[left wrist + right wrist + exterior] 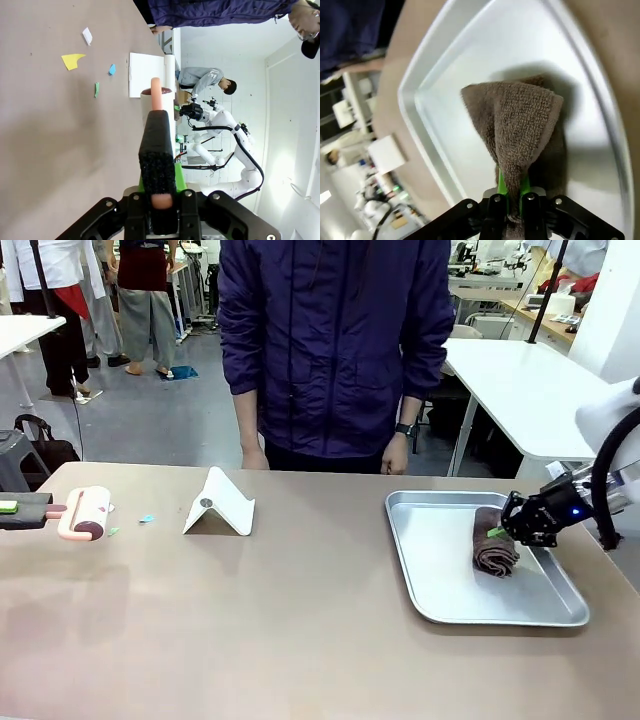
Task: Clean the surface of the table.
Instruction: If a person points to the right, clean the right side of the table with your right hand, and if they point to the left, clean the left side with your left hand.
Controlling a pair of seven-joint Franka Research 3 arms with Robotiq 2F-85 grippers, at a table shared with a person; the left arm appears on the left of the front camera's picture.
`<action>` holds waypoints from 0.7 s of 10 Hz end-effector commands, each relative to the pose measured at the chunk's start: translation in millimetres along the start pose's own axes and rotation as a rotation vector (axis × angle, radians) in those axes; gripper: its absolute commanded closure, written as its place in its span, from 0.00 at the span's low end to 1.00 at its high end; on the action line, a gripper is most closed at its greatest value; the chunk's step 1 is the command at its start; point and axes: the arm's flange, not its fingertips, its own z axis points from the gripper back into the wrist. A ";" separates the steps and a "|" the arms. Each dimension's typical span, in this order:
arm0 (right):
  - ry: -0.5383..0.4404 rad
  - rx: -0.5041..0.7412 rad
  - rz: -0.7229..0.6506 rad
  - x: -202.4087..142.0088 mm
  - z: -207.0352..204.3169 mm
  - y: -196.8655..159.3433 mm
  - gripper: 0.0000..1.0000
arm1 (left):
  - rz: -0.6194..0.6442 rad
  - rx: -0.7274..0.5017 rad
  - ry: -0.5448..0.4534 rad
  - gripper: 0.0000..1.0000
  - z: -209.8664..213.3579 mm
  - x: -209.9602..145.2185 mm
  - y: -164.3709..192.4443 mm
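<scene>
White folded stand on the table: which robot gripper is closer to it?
Left. The left gripper holds a lint roller to the left of the white stand. The right gripper grips a towel in the tray, farther off on the stand's right.

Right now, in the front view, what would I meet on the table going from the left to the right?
The left pincer, shut on the lint roller → blue paper scrap → white folded stand → metal tray → brown towel in it → right pincer, shut on the towel.
</scene>
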 end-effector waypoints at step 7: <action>0.378 0.754 0.131 -32.3 14.9 36.2 0.91 | -0.004 0.003 -0.001 1.00 -0.5 -5.6 -4.8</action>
